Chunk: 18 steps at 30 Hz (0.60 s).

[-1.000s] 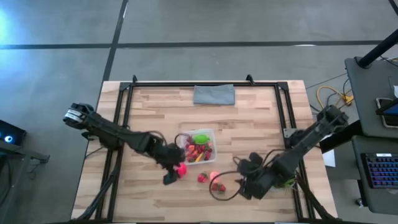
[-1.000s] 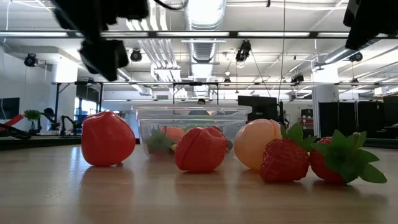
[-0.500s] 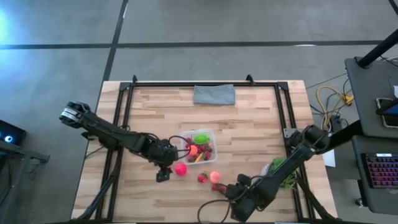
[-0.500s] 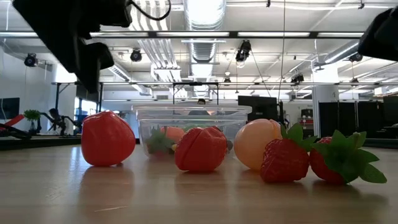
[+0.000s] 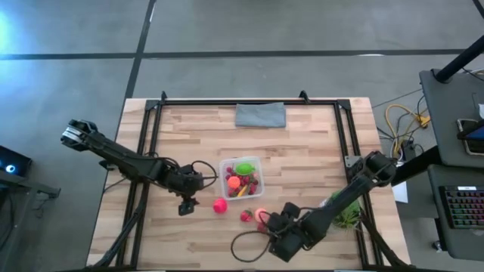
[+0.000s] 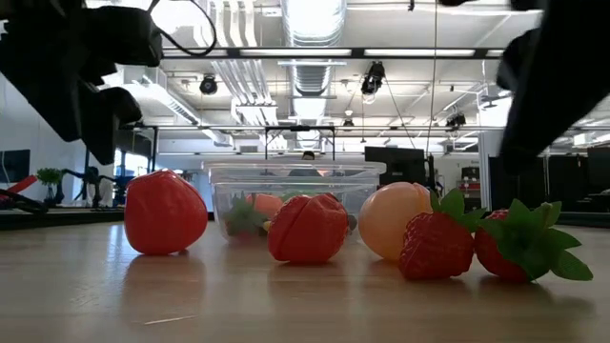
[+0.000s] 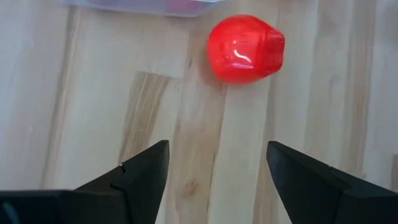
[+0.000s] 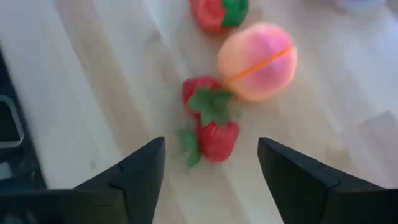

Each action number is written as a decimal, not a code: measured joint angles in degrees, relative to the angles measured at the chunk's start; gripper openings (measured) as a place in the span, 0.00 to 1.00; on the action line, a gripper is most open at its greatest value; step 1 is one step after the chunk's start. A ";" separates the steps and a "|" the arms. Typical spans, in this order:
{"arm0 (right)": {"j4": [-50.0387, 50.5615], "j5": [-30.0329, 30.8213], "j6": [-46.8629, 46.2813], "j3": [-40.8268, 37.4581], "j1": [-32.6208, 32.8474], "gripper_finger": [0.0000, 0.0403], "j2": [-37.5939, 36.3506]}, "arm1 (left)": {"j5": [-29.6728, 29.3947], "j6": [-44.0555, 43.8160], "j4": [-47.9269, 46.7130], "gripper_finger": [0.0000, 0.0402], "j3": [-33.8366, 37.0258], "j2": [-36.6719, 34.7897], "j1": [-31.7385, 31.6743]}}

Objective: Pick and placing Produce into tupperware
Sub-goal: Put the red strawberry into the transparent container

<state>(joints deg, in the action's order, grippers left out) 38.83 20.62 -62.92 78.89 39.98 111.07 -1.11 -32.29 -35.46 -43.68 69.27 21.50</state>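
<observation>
The clear tupperware [image 5: 242, 176] stands mid-table with several pieces of produce inside. Near its front, a pink-red ball [image 5: 219, 205], a red fruit [image 5: 246, 216], a peach ball [image 5: 261, 214] and two strawberries [image 8: 211, 121] lie on the wood. My left gripper [image 5: 186, 205] hovers open left of the pink-red ball [image 7: 244, 48], which lies ahead of its fingers. My right gripper [image 5: 274, 229] hovers open just near of the strawberries, with the peach ball [image 8: 258, 60] beyond them. Neither gripper holds anything.
A folded grey cloth [image 5: 260, 115] lies at the table's far edge. A leafy green plant [image 5: 344, 211] sits under the right arm. A black cable [image 5: 246, 245] loops near the front edge. A dark frame rail [image 5: 249, 101] runs round the table.
My left gripper has drawn back from the pink-red ball toward the table's left edge, and the ball stays where it lay. My right gripper has moved toward the left and near edges and come lower, close to the strawberries.
</observation>
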 joint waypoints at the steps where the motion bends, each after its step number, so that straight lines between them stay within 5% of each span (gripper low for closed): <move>1: -0.06 0.00 0.53 0.00 -0.52 0.63 0.00 | -0.12 0.00 0.02 0.64 0.56 -0.69 0.00; 18: -1.19 -3.63 0.77 -0.30 -2.54 0.75 0.57 | -2.46 -0.35 0.57 0.64 6.73 -7.09 0.00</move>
<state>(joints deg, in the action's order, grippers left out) 37.64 16.99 -62.15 78.60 37.43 111.63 -3.57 -32.64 -34.89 -36.96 62.18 21.50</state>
